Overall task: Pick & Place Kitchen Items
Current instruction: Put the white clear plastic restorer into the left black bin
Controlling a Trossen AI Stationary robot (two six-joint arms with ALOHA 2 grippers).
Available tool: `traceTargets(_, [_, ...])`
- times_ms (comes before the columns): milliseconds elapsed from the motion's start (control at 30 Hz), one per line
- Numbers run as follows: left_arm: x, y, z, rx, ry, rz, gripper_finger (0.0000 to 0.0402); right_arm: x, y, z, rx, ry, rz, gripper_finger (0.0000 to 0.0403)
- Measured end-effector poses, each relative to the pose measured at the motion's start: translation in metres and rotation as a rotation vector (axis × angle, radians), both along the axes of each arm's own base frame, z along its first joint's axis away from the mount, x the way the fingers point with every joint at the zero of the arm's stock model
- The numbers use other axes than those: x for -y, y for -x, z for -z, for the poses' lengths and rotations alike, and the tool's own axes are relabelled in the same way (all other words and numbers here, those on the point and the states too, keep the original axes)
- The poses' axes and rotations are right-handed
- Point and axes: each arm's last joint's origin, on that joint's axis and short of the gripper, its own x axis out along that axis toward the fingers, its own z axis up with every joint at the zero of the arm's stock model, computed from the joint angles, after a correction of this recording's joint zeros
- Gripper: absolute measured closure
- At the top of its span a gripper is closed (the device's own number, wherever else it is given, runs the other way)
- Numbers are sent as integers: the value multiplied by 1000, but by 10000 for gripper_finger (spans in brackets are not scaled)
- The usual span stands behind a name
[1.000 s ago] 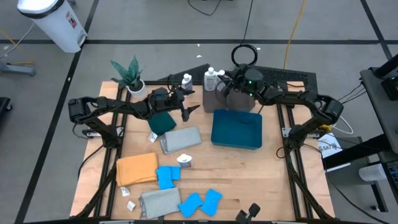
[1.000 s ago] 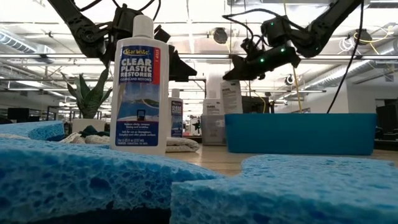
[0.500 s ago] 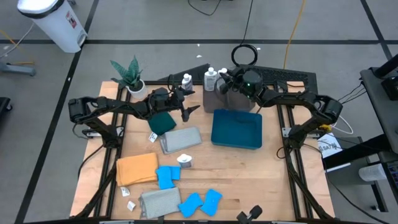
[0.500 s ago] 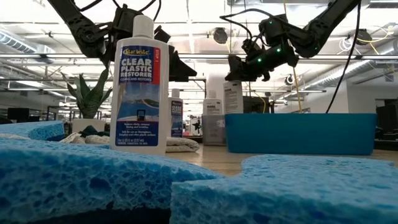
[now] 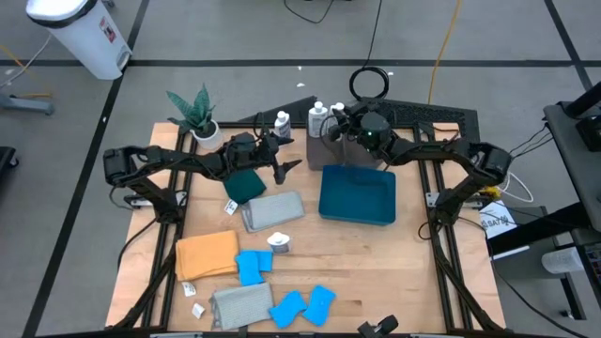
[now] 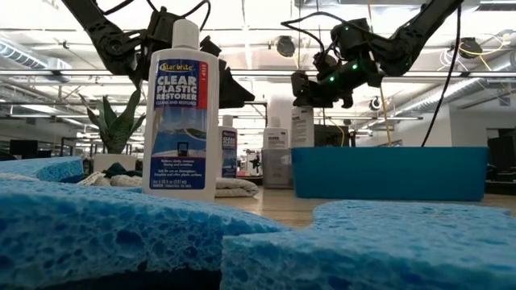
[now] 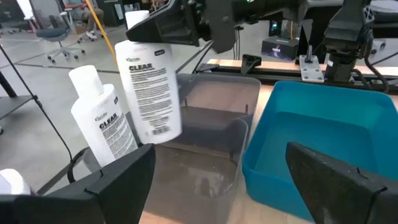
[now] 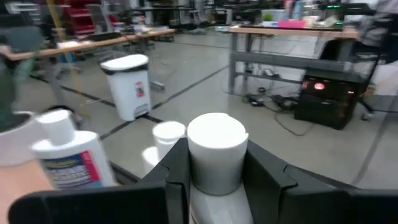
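Left gripper (image 5: 285,158) hung open above the dark green cloth (image 5: 246,186); we saw the potted plant (image 5: 195,115) and one white bottle (image 5: 283,120) nearby. Right gripper (image 5: 340,120) was clamped on a white bottle (image 7: 150,81), held in the air over the grey tray (image 7: 214,134), another bottle (image 7: 104,124) standing beside it. Blue bin (image 5: 358,195) sat just in front of the tray. Nearer us lay grey cloths (image 5: 273,210), an orange cloth (image 5: 207,254), blue sponges (image 5: 250,266) and an upright bottle (image 6: 181,109).

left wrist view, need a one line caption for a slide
Right gripper holds a white bottle above the grey tray, beside a second bottle and the blue bin.
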Motion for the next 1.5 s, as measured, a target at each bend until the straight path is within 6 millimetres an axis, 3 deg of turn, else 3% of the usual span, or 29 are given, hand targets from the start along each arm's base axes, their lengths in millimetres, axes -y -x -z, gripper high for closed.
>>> traceTargets(333, [1, 0, 3, -33, 7, 3, 39, 7, -14, 28, -17, 16, 14, 322])
traceTargets(667, [1, 0, 3, -33, 6, 3, 39, 10, -16, 38, -85, 47, 9, 322])
traceTargets(767, [1, 0, 3, -33, 5, 3, 39, 10, -16, 38, -87, 47, 10, 314])
traceTargets(1000, [1, 0, 3, -40, -13, 8, 39, 10, -16, 37, -83, 51, 10, 247])
traceTargets(1200, [1, 0, 3, -39, -15, 8, 39, 10, -16, 37, -105, 61, 7, 228])
traceTargets(1500, [-3, 7, -5, -33, -13, -95, 39, 1, -5, 5, -124, 106, -31, 218])
